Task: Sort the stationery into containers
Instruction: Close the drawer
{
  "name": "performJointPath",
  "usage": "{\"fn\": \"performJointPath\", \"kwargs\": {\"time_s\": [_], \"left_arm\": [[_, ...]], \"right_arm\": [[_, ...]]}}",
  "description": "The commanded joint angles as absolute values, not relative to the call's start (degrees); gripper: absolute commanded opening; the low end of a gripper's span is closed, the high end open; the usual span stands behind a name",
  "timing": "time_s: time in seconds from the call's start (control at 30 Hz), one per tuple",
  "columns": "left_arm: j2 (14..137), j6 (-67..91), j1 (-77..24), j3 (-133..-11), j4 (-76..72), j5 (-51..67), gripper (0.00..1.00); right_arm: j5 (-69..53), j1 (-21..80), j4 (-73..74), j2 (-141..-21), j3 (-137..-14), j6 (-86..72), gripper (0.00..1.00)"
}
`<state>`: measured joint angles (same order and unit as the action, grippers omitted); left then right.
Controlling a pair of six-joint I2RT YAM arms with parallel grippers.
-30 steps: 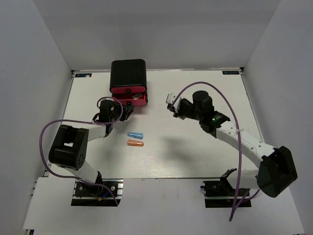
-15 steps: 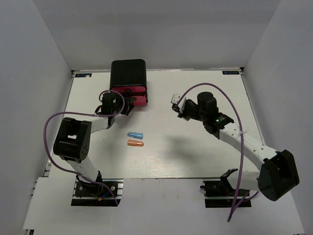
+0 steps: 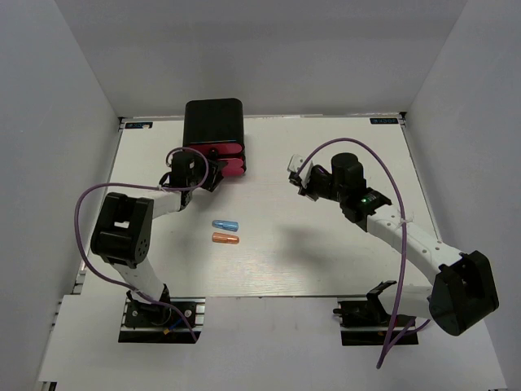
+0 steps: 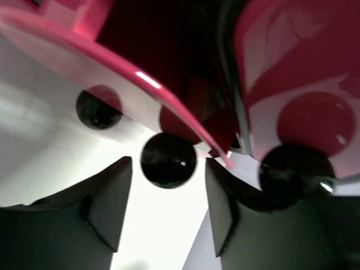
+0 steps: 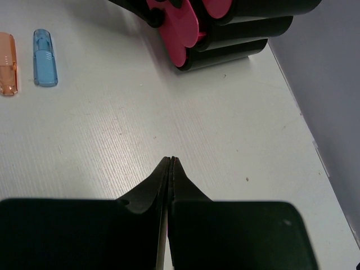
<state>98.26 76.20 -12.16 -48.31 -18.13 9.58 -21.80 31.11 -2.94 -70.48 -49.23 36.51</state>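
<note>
The black box (image 3: 213,120) holds pink drawers (image 3: 215,151) with black knobs. The middle drawer (image 3: 229,169) sticks out a little. My left gripper (image 3: 203,174) is open right at the drawer fronts. In the left wrist view its fingertips flank a black knob (image 4: 168,160) on a pink drawer front (image 4: 84,62) without closing on it. A blue pen (image 3: 225,225) and an orange pen (image 3: 225,239) lie on the table in front of the box. My right gripper (image 3: 294,176) is shut and empty, right of the box. The right wrist view shows the blue pen (image 5: 45,58), the orange pen (image 5: 7,63) and the drawers (image 5: 183,25). No white block shows.
The white table (image 3: 326,261) is walled in by grey panels on the left, the right and behind. Two more knobs (image 4: 98,108) show in the left wrist view. Purple cables loop over both arms.
My left gripper has moved up to the drawers, and the middle drawer has slid further into the box. My right gripper has shifted slightly right.
</note>
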Motion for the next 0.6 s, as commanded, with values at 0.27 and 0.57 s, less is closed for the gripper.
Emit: {"fn": "performJointPath", "kwargs": {"time_s": [0.27, 0.57], "left_arm": [[101.07, 76.03, -11.95, -53.35, -17.40, 8.44, 0.73], [101.60, 76.03, -11.95, -53.35, -19.33, 8.96, 0.68]], "right_arm": [[-22.94, 30.06, -3.78, -68.82, -48.60, 36.04, 0.00], [-23.03, 29.44, -3.87, -69.17, -48.60, 36.39, 0.00]]}}
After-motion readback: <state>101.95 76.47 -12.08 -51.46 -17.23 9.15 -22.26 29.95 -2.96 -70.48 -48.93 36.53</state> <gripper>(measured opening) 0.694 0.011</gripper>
